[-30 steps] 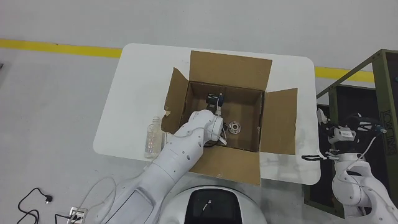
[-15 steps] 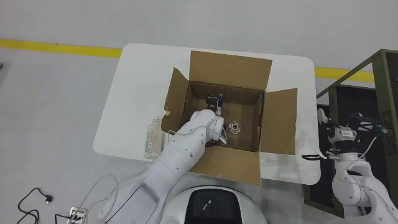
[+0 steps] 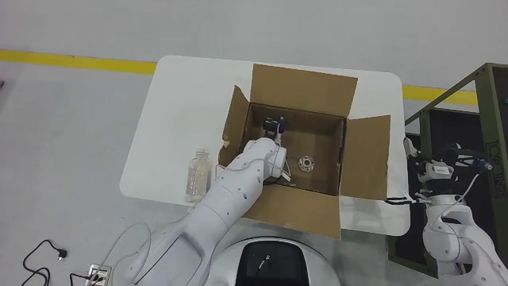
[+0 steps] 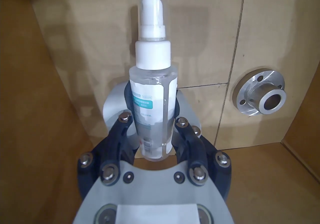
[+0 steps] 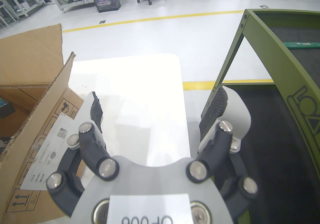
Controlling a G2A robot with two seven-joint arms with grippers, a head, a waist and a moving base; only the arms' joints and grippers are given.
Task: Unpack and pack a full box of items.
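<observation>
— Left arm?
— Bent, stretched forward and down; its left claw (image 4: 152,112) pinches a clear plastic spray bottle (image 4: 153,55) by the body.
— Right?
— Off to the side, right claw (image 5: 160,107) spread wide apart.

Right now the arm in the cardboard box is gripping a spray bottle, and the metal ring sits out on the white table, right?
Not quite: the metal ring sits inside the cardboard box, beside the spray bottle, as the left wrist view shows. The left gripper is indeed shut on that bottle.
</observation>
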